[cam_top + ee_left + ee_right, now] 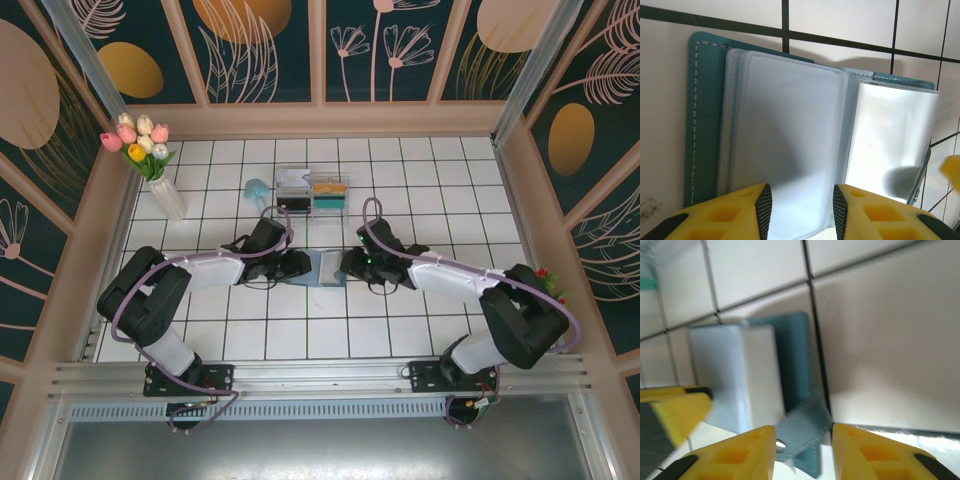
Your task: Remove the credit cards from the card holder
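Lying open, card holder (705,125), sleeve (790,130) contents unclear

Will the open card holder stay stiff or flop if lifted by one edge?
Probably floppy: the card holder lies open, a thin stitched cover with clear sleeves fanned over it, which would likely sag or flip. Flat and seemingly light, it should slide on the tiles rather than tip. The glossy sleeves may be slippery.

Overhead, both ends of the card holder (322,268) sit under the left gripper (298,266) and right gripper (346,266). On the left wrist camera its near edge is cut off behind the yellow fingers (730,215), and the frosted sleeves (790,135) cloud whatever's inside. The right wrist view is smeared, with the snap tab (800,435) soft.
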`<action>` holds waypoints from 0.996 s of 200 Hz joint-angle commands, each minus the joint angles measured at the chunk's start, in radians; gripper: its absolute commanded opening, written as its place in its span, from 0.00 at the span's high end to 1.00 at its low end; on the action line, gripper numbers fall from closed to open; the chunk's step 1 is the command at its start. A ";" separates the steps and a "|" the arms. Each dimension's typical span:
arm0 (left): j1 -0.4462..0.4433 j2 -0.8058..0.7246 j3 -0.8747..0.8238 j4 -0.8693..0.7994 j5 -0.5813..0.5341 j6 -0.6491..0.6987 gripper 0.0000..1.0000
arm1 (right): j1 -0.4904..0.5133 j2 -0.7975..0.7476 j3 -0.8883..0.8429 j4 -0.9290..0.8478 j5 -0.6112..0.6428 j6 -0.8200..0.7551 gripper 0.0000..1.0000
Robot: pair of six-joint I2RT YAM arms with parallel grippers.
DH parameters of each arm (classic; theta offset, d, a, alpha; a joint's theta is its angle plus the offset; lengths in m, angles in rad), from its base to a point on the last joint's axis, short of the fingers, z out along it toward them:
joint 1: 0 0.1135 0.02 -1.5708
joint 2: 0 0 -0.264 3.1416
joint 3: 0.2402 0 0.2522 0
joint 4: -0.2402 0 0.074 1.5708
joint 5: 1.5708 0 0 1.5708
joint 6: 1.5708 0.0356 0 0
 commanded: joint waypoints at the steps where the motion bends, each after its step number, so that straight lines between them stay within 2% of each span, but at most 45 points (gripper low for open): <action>1: -0.005 -0.019 -0.013 -0.047 -0.024 0.024 0.60 | -0.014 0.025 0.082 -0.024 0.013 -0.066 0.63; 53: -0.005 -0.024 -0.015 -0.046 -0.023 0.023 0.60 | -0.046 0.178 0.201 -0.024 -0.084 -0.104 0.65; 95: -0.005 -0.025 -0.016 -0.041 -0.017 0.021 0.60 | -0.040 0.234 0.198 -0.001 -0.123 -0.098 0.66; 119: -0.006 -0.028 -0.012 -0.041 -0.017 0.021 0.59 | -0.035 0.242 0.189 0.115 -0.284 -0.125 0.67; 143: -0.005 -0.047 -0.008 -0.042 -0.024 0.017 0.60 | -0.039 0.235 0.167 0.247 -0.407 -0.087 0.67; 199: -0.005 -0.188 -0.031 -0.114 -0.165 -0.012 0.70 | -0.040 0.293 0.137 0.432 -0.527 0.022 0.70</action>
